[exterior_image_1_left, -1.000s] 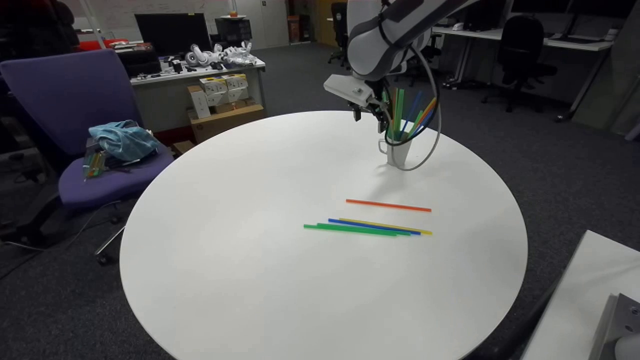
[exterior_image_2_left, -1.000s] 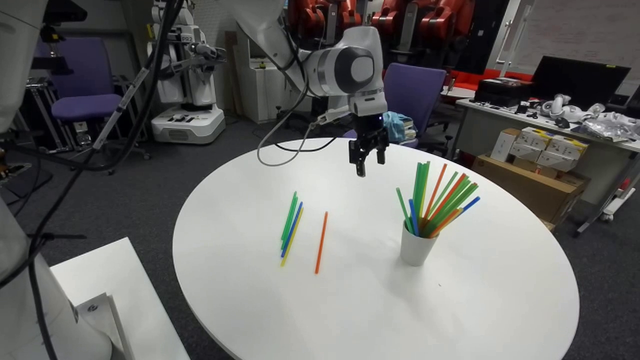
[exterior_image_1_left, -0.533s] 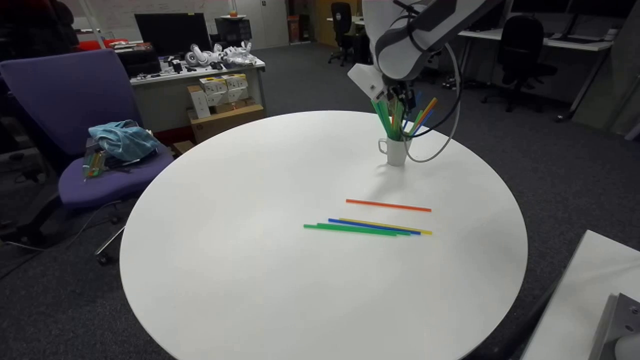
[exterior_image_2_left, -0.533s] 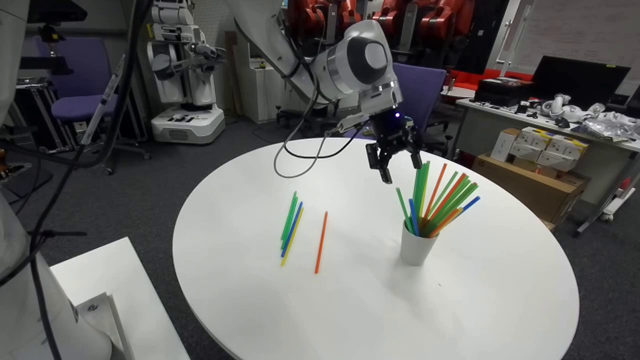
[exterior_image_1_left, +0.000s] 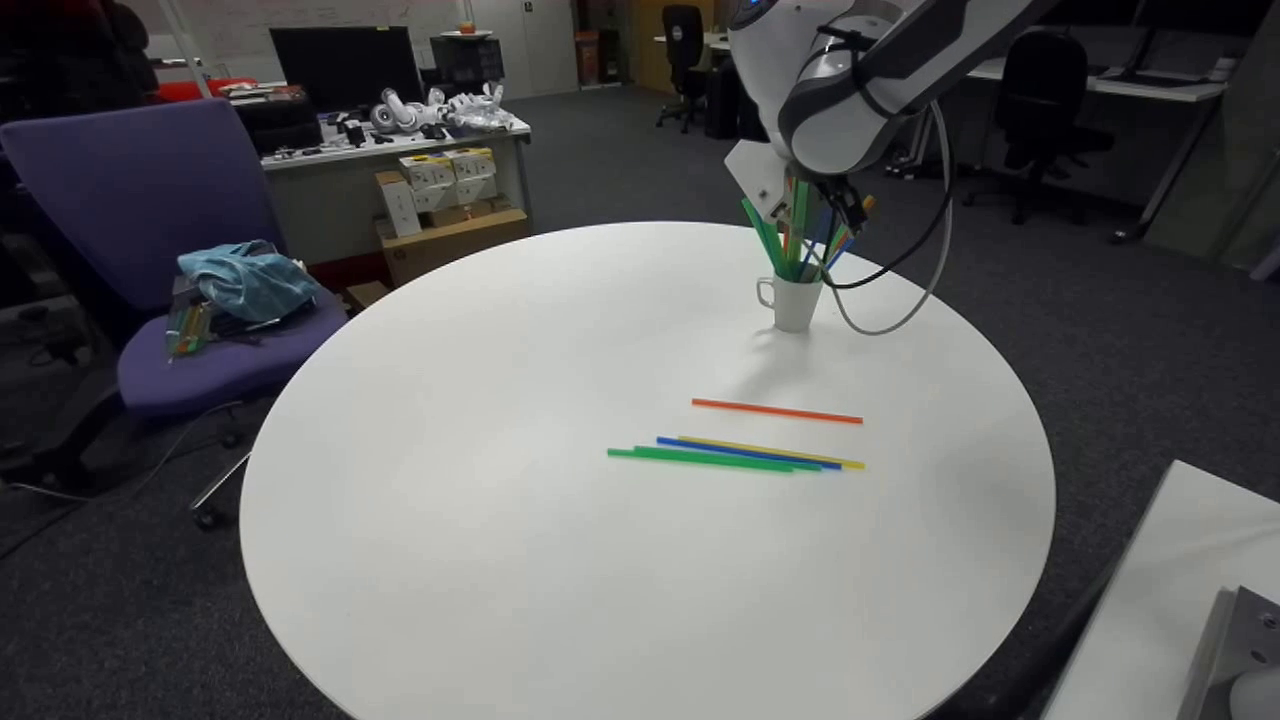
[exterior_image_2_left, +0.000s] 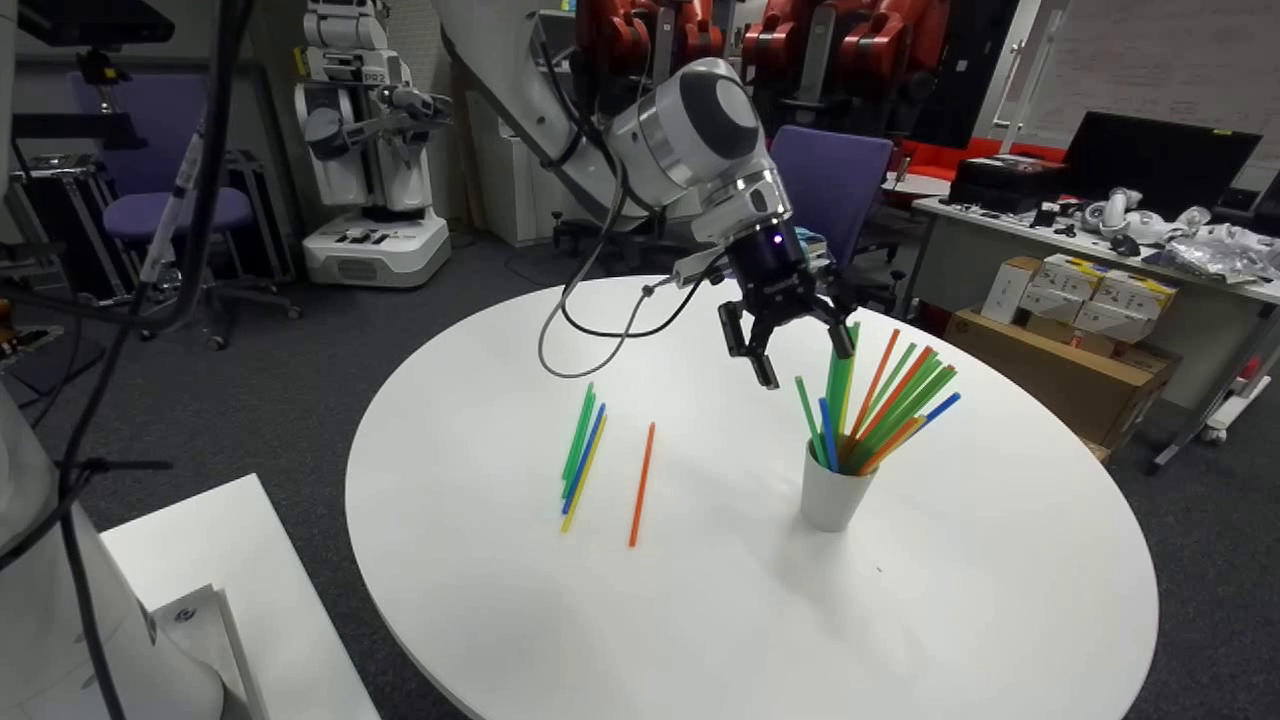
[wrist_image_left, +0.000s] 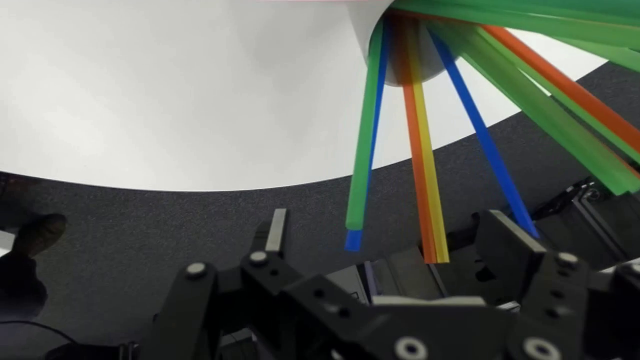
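Straws (exterior_image_2_left: 905, 412) stand fanned out in an upright white mug (exterior_image_2_left: 835, 497), lower ends inside, tops well above its rim. Prob. plastic: v. light, stiff-ish w/ some spring, smooth enough to slip or roll btwn pads, & likely to flatten if squeezed hard. Best hold, I'd judge, is well above the mug rim, nr upper ends, where they splay; down at the mug mouth they crowd & a pinch would prob. catch several. Blue straw (wrist_image_left: 481, 132) stands apart from its neighbors up there; orange/yellow pair (wrist_image_left: 423, 175) runs side by side, so harder to split. Gripper (wrist_image_left: 397, 227) is spread wide, pinching nothing, tilted, higher than the mug & nr the straw tops; one finger (wrist_image_left: 502, 250) meets the blue straw's tip in wrist view, can't tell if touching. In the way: green bundle (wrist_image_left: 542, 112) leaning out of the mug, & mug handle (exterior_image_1_left: 760, 293) jutting to one side. Gray cable (exterior_image_2_left: 572, 376) loops off the arm, on the far side of the gripper from the mug. Also on the surface (exterior_image_1_left: 500, 560), beside mug: loose orange straw (exterior_image_2_left: 643, 485) nearest it, then yellow (exterior_image_2_left: 584, 475), blue (exterior_image_2_left: 584, 460) & two green (exterior_image_2_left: 580, 435) close together, farther off. Purple chair (exterior_image_1_left: 140, 190) stands past the surface edge, well apart from mug.
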